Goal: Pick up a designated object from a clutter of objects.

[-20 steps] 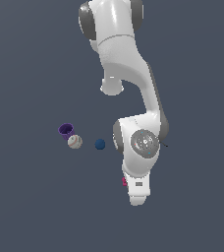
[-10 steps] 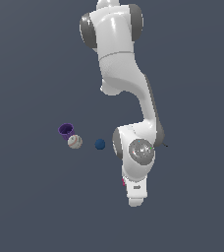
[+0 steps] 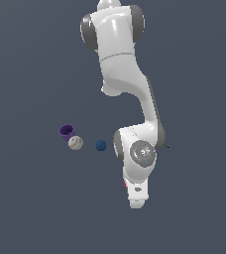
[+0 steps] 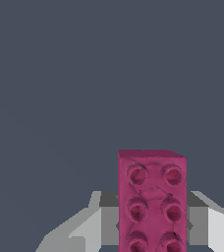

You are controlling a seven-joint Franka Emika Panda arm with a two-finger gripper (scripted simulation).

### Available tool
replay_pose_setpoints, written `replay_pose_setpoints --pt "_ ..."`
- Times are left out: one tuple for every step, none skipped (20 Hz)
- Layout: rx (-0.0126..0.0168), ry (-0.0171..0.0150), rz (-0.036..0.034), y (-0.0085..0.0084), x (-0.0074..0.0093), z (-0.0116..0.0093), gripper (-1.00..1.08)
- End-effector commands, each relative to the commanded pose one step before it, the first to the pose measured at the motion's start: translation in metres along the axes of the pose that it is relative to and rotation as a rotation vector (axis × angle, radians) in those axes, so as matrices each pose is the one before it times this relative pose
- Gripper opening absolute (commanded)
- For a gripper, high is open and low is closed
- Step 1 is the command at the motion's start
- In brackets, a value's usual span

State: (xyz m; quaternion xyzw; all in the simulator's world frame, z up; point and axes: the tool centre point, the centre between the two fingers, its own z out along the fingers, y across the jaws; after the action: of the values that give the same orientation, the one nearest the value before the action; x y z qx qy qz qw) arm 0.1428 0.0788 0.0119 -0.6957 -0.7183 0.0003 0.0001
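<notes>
The pink brick (image 4: 152,202), studs facing the wrist camera, is seen between the two grey fingers (image 4: 109,219), which stand on either side of it; whether they press on it cannot be told. In the exterior view only a pink sliver (image 3: 125,184) shows beside the white arm (image 3: 135,163). Toward the exterior view's left, well apart, lie a blue ball (image 3: 101,145), a whitish ball (image 3: 75,143) and a purple cup (image 3: 66,131) on the grey bench (image 3: 30,198).

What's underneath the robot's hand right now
The magenta brick lies between the two fingers of the gripper, studs facing the wrist camera. In the exterior view the arm covers nearly all of it; only a pink sliver shows. Whether the fingers touch it is unclear.
</notes>
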Motion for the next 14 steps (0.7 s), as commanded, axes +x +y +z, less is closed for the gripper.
replay_pose_setpoints --pt "-0.00046 0.00001 0.00001 0.00018 -0.00001 -0.00015 -1.00" --pt "0.00000 0.00000 0.00000 0.00000 0.00000 0.00000 -1.00" --pt "0.00000 0.00000 0.00000 -0.00014 0.00000 -0.00009 -1.00" --pt "0.00000 0.00000 0.00000 -0.00006 0.00009 -0.00025 -1.00" --pt "0.00000 0.00000 0.00000 -0.00017 0.00028 -0.00074 -1.00" --pt "0.00000 0.00000 0.00000 -0.00028 0.00046 -0.00124 -1.00" --pt "0.00000 0.00000 0.00000 -0.00039 0.00065 -0.00174 -1.00" --pt "0.00000 0.00000 0.00000 -0.00050 0.00084 -0.00224 -1.00" --pt "0.00000 0.00000 0.00000 -0.00062 0.00103 -0.00276 -1.00" --pt "0.00033 -0.00036 -0.00006 -0.00073 0.00127 -0.00303 -1.00" --pt "0.00000 0.00000 0.00000 -0.00085 0.00142 -0.00381 -1.00" --pt "0.00000 0.00000 0.00000 -0.00097 0.00162 -0.00435 -1.00" --pt "0.00001 -0.00045 -0.00019 -0.00111 0.00198 -0.00487 -1.00" --pt "0.00000 0.00000 0.00000 -0.00122 0.00204 -0.00548 -1.00"
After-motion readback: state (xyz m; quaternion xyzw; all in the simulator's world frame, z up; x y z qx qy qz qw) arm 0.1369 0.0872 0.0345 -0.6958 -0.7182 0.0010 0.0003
